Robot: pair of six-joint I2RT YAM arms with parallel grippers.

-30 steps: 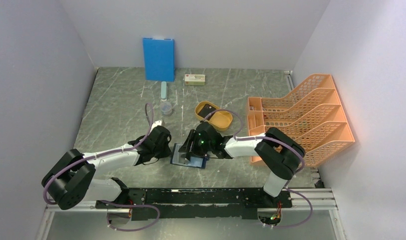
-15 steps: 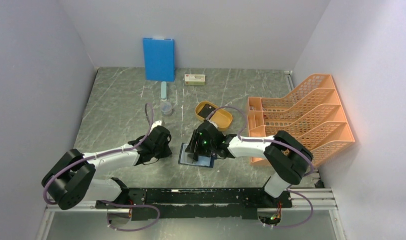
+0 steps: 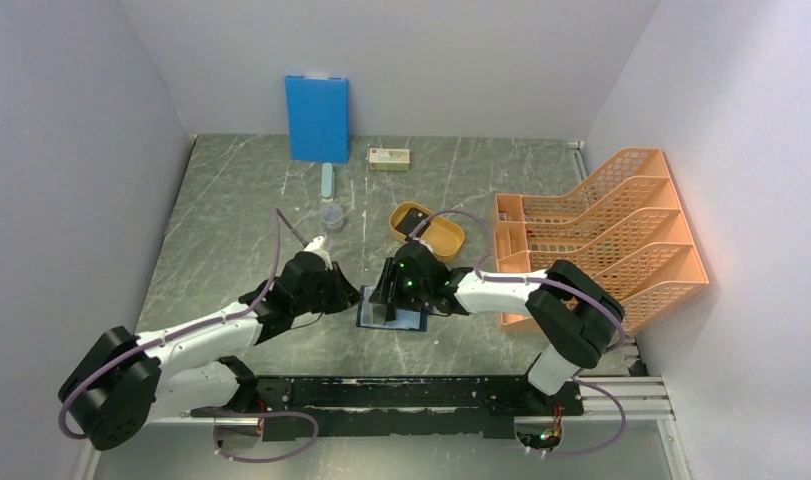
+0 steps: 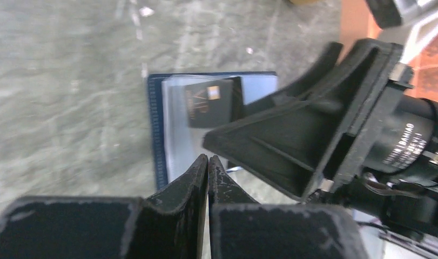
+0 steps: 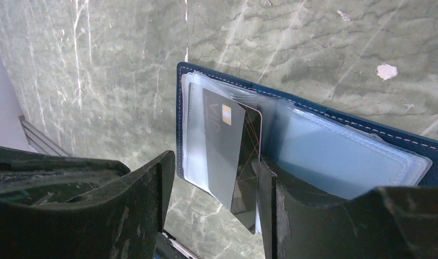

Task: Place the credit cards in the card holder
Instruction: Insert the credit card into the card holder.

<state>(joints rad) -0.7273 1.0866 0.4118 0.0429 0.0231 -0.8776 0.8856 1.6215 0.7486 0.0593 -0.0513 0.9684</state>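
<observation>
The card holder point(image 3: 409, 322) lies open on the table, navy outside with clear sleeves inside point(image 5: 335, 156). A dark credit card point(image 5: 224, 145) with a gold chip sticks out of its left sleeves, tilted. My right gripper point(image 5: 216, 162) stands open astride that card; the card leans on the right finger point(image 5: 270, 194), and a gap shows on the left side. In the top view the right gripper point(image 3: 386, 300) hangs over the holder's left half. My left gripper point(image 4: 207, 159) is shut and empty, just left of the holder point(image 4: 157, 124), near the card point(image 4: 208, 102). The left gripper point(image 3: 351, 297) almost meets the right one.
A yellow oval tray point(image 3: 444, 243) with a dark item in it sits behind the holder. An orange file rack point(image 3: 601, 235) fills the right side. At the back stand a blue board point(image 3: 317, 118), a small box point(image 3: 389, 158), a pale stick point(image 3: 326, 181) and a clear cup point(image 3: 331, 214).
The left arm has reached forward and right, closer to the holder. Earlier the right gripper turned and the holder shifted slightly right; over the last half second they have held still.
</observation>
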